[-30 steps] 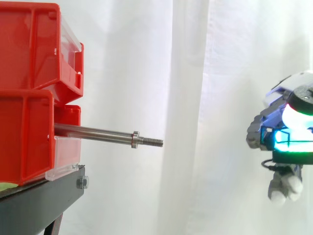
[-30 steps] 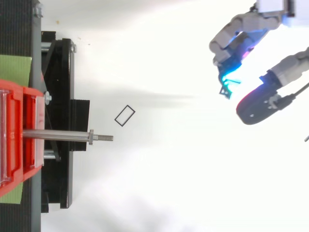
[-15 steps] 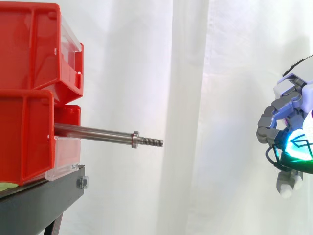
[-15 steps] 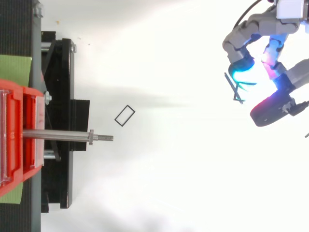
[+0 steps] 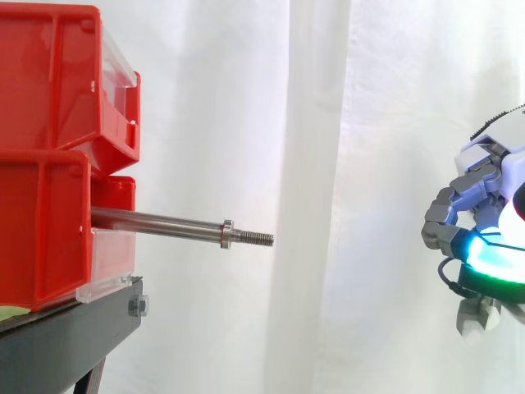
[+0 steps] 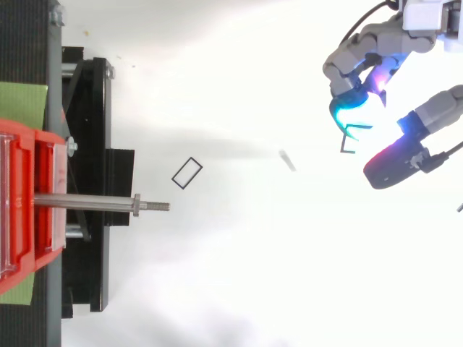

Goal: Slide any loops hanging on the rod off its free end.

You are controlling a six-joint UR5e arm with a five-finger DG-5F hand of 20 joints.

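A steel rod (image 5: pixel 160 222) juts from the red bins (image 5: pixel 45 148) at the left of the frame, its threaded free end pointing right. Seen from above, one small black rectangular loop (image 6: pixel 187 173) lies on the white surface (image 6: pixel 239 275) just above the rod's tip. A second loop (image 6: pixel 349 141) sits just beside the hand (image 6: pixel 358 50) at upper right, well apart from the rod. Whether the hand grips it cannot be told.
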